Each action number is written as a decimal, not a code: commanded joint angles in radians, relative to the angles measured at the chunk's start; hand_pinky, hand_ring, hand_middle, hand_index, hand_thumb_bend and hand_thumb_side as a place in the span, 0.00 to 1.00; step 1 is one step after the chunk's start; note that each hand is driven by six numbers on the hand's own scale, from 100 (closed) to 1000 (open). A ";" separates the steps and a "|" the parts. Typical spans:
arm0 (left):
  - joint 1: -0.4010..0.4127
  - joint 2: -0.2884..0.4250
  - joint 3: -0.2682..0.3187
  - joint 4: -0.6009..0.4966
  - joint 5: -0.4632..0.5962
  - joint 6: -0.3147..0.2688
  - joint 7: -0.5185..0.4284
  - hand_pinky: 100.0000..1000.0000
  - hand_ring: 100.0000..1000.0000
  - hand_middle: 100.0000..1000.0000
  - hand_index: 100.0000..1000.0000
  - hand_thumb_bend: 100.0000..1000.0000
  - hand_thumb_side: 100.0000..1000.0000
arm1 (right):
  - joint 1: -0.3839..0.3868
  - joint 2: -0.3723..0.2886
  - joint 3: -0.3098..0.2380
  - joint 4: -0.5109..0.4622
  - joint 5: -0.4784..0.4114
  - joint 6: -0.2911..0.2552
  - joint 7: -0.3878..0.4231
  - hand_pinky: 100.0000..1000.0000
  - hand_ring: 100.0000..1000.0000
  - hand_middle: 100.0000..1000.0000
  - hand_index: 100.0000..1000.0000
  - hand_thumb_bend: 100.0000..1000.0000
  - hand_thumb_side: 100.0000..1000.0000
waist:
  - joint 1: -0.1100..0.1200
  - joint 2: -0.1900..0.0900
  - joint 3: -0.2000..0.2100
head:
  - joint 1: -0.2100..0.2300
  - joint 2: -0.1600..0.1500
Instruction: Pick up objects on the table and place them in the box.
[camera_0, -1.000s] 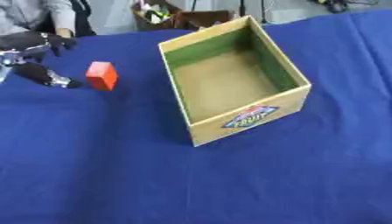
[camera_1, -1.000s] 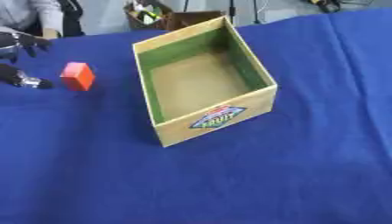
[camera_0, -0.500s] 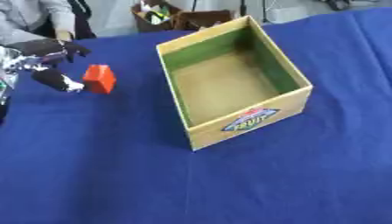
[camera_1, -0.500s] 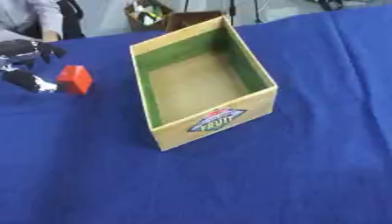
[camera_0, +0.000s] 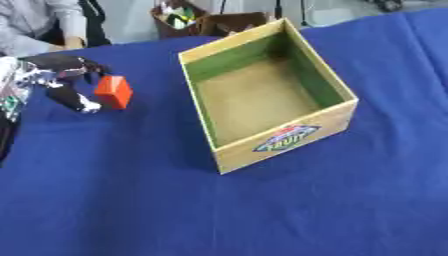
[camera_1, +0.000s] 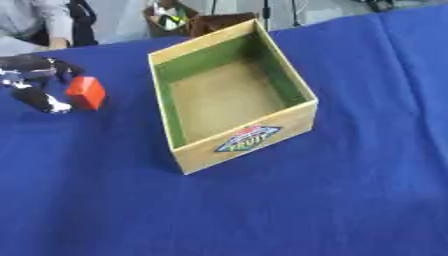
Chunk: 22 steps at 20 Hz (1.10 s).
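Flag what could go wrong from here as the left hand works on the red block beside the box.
1. The left hand meets the red block only at its near-left edge, fingers apparently not yet round it, so closing could push the block away rather than pinch it.
2. The box has tall walls; a block carried low could clip its left wall.
3. The block looks tilted, so it may topple or twist when touched.

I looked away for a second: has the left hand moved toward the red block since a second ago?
Yes. The left hand has moved right, toward the box, and now sits against the red block, which has barely shifted relative to the box.
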 joint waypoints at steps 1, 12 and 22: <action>-0.021 0.026 0.001 -0.014 -0.007 -0.002 0.001 0.48 0.73 0.85 1.00 0.26 0.52 | -0.006 -0.018 0.000 -0.022 0.007 0.000 -0.003 0.74 0.68 0.55 0.67 0.00 0.69 | -0.002 -0.018 0.000 | 0.003 -0.012; -0.029 0.021 -0.004 -0.010 -0.036 -0.015 0.022 0.45 0.70 0.76 1.00 0.16 0.48 | -0.006 -0.012 0.002 -0.022 0.015 0.005 0.001 0.74 0.68 0.55 0.67 0.00 0.69 | 0.001 -0.008 -0.006 | 0.001 -0.009; -0.025 0.015 -0.003 -0.002 0.003 -0.005 0.024 0.25 0.48 0.34 0.48 0.00 0.39 | -0.003 -0.008 -0.001 -0.022 0.015 0.012 -0.007 0.74 0.68 0.55 0.67 0.00 0.69 | 0.000 -0.016 -0.008 | 0.013 0.028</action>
